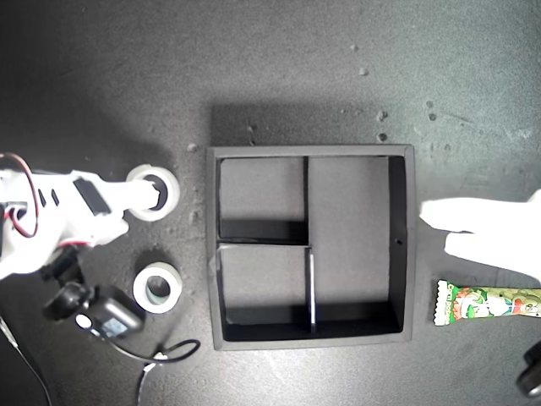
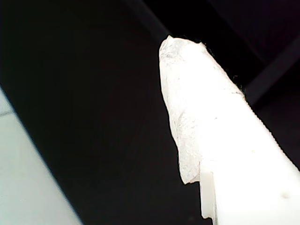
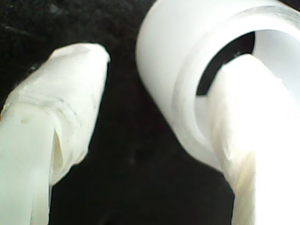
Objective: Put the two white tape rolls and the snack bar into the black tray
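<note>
Closest to the lens, in the second wrist view, one taped white finger (image 3: 61, 103) of my second gripper (image 1: 156, 193) sits outside the wider tape roll (image 3: 168, 56) while the other finger pokes into its hole. The jaws straddle the roll's wall with a dark gap on the outer side, so they are parted and not pinching it.

The dark table (image 1: 338, 76) fills the exterior view, dotted with pale specks (image 1: 372, 110) above the tray. The black tray (image 1: 402, 254) lies in the middle, with two small compartments on the exterior view's left and one long one on its right; nothing lies in any of them.

My first gripper (image 1: 439, 230) reaches in from the exterior view's right, its tips just beside the tray's right wall. The first wrist view shows a wide dark space beside its finger (image 2: 201, 108): the jaws are apart and hold nothing.

The snack bar (image 1: 486, 303) lies flat on the table, below that gripper and right of the tray, running off the exterior view's right edge.

The wider roll (image 1: 172, 201) and the smaller tape roll (image 1: 173, 288) both lie left of the tray, apart from each other. A black device (image 1: 106, 315) with a cable (image 1: 161, 351) sits just beside the smaller roll.
</note>
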You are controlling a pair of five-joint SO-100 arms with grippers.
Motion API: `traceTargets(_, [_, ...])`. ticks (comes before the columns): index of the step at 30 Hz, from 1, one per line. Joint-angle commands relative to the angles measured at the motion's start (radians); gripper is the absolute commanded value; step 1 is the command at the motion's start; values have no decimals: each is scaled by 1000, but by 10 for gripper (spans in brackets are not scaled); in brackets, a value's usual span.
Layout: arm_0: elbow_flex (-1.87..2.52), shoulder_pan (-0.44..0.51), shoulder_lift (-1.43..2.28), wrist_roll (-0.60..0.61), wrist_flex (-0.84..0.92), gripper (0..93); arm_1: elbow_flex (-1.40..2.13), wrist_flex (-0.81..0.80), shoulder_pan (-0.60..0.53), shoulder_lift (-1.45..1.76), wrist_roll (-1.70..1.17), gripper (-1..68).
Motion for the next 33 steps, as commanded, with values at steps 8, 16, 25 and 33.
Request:
traceTargets(8, [-196, -54, -328, 20, -12, 198, -87, 233, -242, -54, 769, 365])
traceTargets(16, [-230, -78, -215, 2, 104, 63, 141, 233, -463, -54, 1290, 350])
traceTargets(25, [-664, -137, 0, 149, 529, 25, 399, 126, -558, -48, 1479, 274])
traceTargets(33, [-1292, -101, -396, 213, 770, 31, 629, -192, -489, -52, 1489, 199])
